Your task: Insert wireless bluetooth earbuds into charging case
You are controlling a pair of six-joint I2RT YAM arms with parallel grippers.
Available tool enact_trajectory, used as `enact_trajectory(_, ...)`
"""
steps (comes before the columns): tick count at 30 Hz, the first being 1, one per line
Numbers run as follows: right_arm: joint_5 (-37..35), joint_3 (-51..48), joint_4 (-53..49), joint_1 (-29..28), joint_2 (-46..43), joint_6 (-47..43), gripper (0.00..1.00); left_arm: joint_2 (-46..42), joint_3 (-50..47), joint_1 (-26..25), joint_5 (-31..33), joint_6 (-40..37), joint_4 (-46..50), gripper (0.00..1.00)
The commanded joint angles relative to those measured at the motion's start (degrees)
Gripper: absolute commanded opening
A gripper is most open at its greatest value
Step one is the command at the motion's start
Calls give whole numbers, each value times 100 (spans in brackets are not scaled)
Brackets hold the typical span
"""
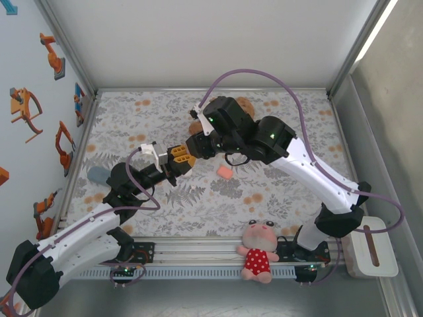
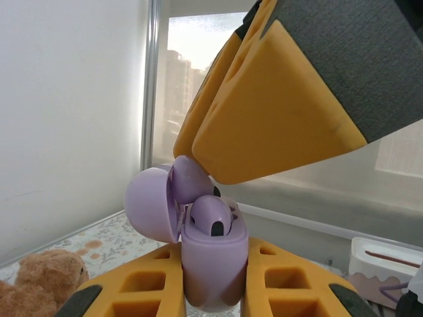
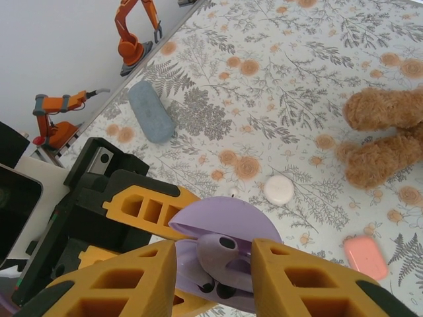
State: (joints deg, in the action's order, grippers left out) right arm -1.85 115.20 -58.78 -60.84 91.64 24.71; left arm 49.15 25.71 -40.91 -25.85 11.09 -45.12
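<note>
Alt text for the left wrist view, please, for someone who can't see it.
An open pale purple plastic charging case stands clamped in the left gripper, with one pale purple earbud seated in it. From above, the right gripper has its fingers open around a second pale purple earbud at the case's mouth. A brown plush bear lies lower left.

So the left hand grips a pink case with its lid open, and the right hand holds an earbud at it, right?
Not quite: the case in the left hand is pale purple, not pink; the left wrist view shows it. Lid open: correct, but the right hand isn't holding the earbud; its fingers are open around it.
</note>
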Motion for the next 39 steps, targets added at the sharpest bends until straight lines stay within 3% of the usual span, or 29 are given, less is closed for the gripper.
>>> enact_trajectory(1,-167,-90,42,24,-111,132,34,-95,39,-45,80,-131,-67,0)
enact_trajectory(18,92,-514,728,34,-136,442,33,-131,13,-68,19,-230,-96,0)
enact_trajectory(39,-140,-843,967,105,-492,535,19,-213,-23,-76,18,-257,-58,0)
